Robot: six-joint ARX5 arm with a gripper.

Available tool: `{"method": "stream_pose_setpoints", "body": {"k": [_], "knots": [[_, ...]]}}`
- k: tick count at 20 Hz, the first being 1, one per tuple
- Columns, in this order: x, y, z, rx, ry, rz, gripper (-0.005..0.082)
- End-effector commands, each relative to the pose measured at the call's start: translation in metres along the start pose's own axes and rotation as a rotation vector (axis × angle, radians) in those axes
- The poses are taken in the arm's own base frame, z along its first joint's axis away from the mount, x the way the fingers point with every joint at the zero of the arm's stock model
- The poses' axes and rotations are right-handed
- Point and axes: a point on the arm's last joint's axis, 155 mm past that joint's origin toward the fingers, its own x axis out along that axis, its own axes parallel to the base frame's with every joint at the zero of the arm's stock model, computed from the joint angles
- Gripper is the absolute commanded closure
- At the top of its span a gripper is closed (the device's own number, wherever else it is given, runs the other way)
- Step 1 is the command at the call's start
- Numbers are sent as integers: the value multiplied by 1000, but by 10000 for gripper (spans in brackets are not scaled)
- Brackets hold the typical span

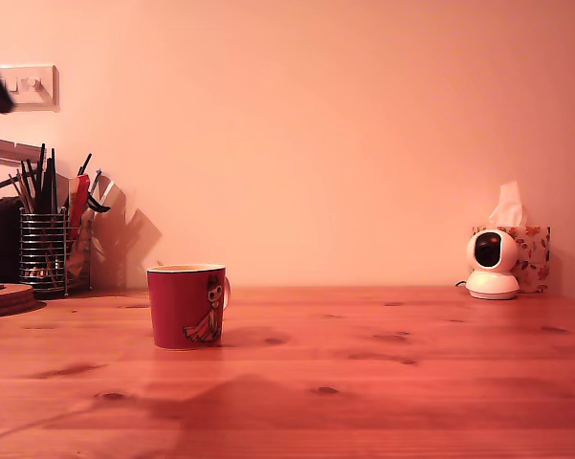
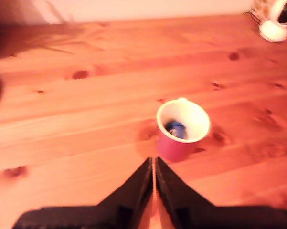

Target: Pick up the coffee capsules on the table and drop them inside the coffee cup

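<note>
Capsule [image 2: 175, 129] lay inside the red mug [image 2: 181, 129], which stood on open tabletop [image 1: 411, 382] with bare wood all round. The claw [image 2: 154, 164] was pressed together, empty, high above the table.

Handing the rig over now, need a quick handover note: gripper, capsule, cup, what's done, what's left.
Gripper: fingers shut, empty, raised above the table on the near side of the red coffee cup.
Blue coffee capsule: already lying inside the cup, seen in the wrist view.
Cup: upright on the wooden table, toward the exterior view's left.
Done: capsule dropped in.
Left: no other capsule visible on the table in either view; just retract the arm.
</note>
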Motion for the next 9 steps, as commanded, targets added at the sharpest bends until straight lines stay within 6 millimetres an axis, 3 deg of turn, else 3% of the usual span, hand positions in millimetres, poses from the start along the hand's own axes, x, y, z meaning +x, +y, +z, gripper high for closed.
{"method": "stream_pose_setpoints", "body": {"k": [1,6,9], "knots": [[-6,3,-6,-9,-32,23,789],[-28,5,-12,-8,-96,52,789],[-41,2,-7,0,-136,48,789]]}}
